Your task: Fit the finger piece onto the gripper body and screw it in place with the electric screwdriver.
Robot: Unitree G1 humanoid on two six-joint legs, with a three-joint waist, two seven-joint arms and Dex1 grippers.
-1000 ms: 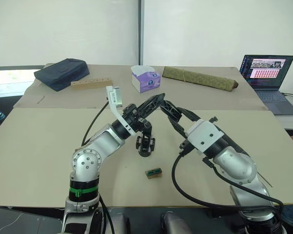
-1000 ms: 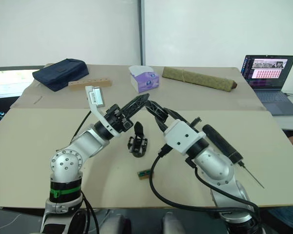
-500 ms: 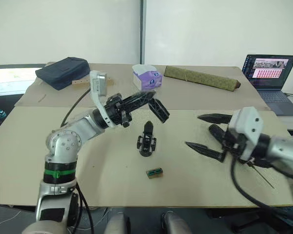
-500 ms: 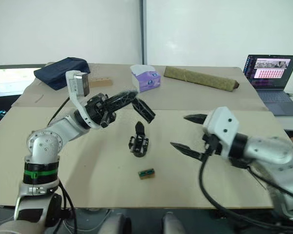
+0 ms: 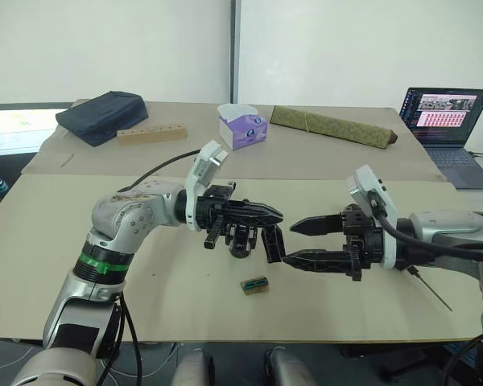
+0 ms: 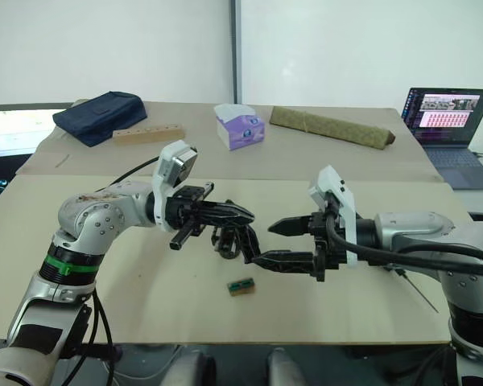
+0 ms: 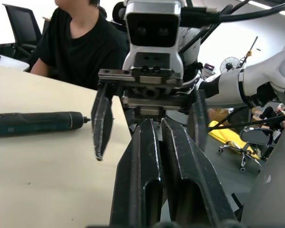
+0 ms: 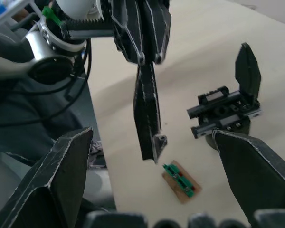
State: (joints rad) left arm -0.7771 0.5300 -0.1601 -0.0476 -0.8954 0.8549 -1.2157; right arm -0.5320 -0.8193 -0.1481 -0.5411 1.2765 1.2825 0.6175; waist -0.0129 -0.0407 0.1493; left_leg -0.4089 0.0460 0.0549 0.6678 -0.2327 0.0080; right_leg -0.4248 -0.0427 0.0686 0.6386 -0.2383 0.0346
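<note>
My left gripper (image 5: 275,215) points right, shut on the finger piece (image 8: 147,114), a flat black wedge that hangs blunt end down from its tips. Just behind it on the table stands the gripper body (image 8: 224,113), one pointed finger sticking up from its round base. My right gripper (image 5: 290,243) faces the left one from the right, wide open, its two fingers above and below the wedge's level and holding nothing. The electric screwdriver (image 7: 33,122) lies flat on the table behind the right arm; its thin bit (image 5: 431,290) shows past my right forearm.
A small green-and-brown block (image 5: 254,285) lies in front of the gripper body. At the back are a dark bag (image 5: 101,117), a wooden strip (image 5: 151,133), a tissue box (image 5: 241,129), an olive rolled bundle (image 5: 330,127) and a laptop (image 5: 439,117). A person (image 7: 80,42) sits beyond the table.
My right gripper let go of the finger piece, opened wide, swung out right and came back low. The left arm lowered the piece from above to beside the gripper body.
</note>
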